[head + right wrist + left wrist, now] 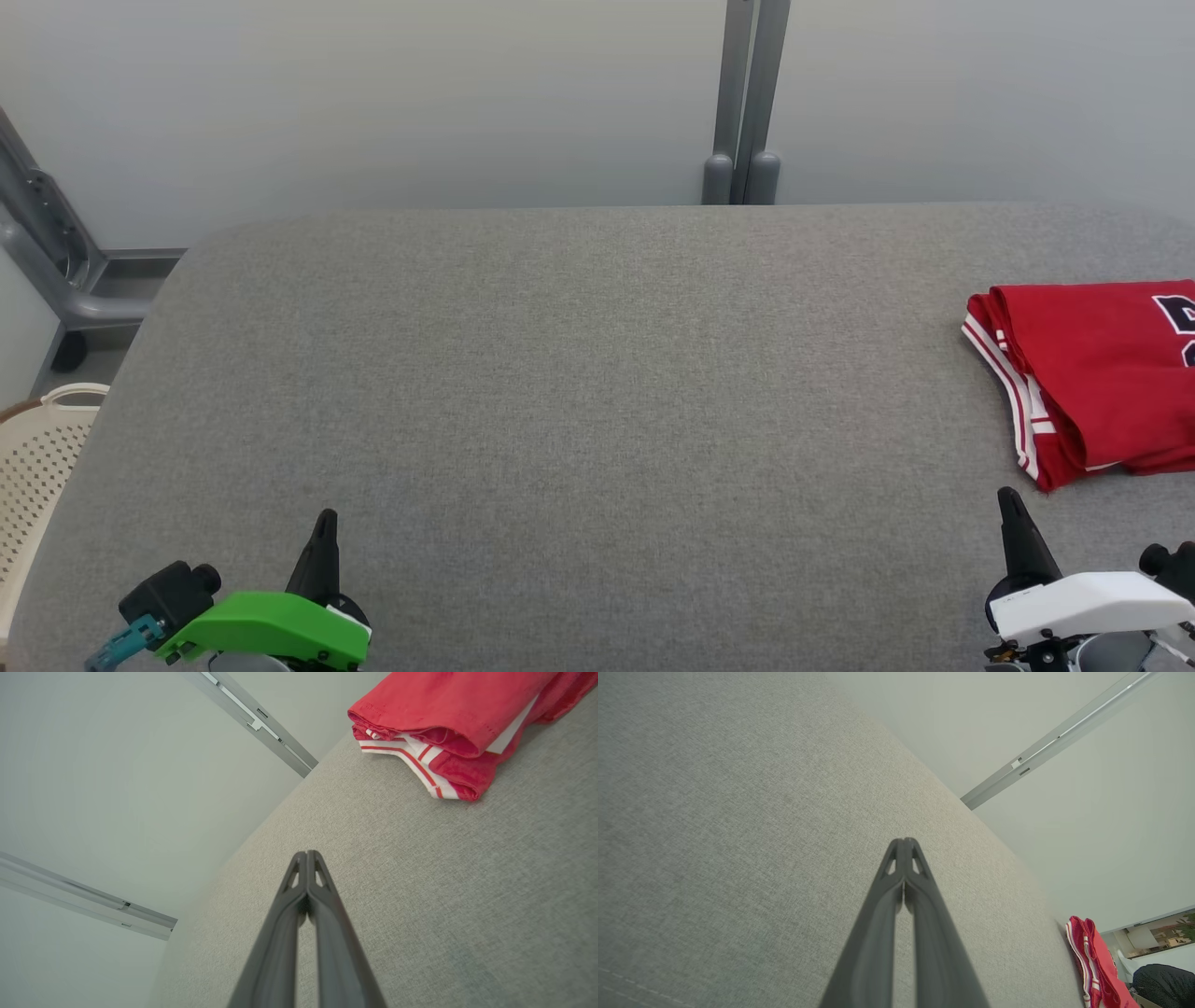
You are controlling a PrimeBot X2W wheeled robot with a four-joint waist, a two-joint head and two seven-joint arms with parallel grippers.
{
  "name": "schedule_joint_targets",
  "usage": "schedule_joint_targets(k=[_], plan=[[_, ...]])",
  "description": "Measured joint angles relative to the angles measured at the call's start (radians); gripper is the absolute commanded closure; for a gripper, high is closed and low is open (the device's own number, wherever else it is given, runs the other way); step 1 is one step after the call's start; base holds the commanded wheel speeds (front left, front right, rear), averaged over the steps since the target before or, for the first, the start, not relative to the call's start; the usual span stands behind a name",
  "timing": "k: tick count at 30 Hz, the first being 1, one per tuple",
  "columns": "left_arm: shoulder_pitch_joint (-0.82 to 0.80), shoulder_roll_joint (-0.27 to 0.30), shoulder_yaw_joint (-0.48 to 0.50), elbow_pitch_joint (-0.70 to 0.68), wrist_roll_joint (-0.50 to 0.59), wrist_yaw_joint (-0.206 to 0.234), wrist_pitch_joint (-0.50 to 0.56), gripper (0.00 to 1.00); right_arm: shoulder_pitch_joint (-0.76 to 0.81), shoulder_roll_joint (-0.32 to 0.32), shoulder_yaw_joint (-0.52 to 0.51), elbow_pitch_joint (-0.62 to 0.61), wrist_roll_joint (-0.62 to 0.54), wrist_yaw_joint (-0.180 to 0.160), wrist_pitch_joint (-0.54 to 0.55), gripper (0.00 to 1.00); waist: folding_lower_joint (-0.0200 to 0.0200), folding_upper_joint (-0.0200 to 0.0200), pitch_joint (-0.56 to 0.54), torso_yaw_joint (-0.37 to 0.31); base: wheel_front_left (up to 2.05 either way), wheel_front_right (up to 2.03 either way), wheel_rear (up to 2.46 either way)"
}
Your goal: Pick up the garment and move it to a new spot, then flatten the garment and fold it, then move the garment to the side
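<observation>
At three o'clock on the grey fabric-covered table (560, 373) lies the red folded garment with white striped trim (1092, 373), flat on the surface and running off the head view's right border. Dark lettering shows on its upper layer, too cropped to read. White and red trim edges stick out along its nine o'clock side.

Left gripper with the green housing (324, 518): at seven o'clock, well apart from the garment, its two long dark fingers pressed together tip to tip, pinching nothing. Its own wrist view confirms the tips meet (904, 841) over bare fabric, with the garment (1092, 961) far off at four o'clock.

Right gripper with the white housing (1006, 495): at five o'clock, near the garment's closest corner but apart from it. Fingers likewise pressed together and empty (307, 853); the garment (434, 714) sits at one o'clock in that view.

Beyond the table edge, a cream perforated plastic basket (37, 467) stands at eight o'clock, and a grey metal post (747, 103) rises at twelve o'clock.
</observation>
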Motion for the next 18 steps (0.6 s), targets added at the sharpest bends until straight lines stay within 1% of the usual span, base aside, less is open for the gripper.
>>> schedule_joint_targets(k=[18], plan=[[-0.048,-0.016,0.037,0.002,-0.195,-0.021,0.054,1.0,-0.005,-0.002,-0.011,-0.027,0.217,-0.001,0.027,1.0,0.0,0.0,0.017,-0.009,0.0,0.0,0.0]])
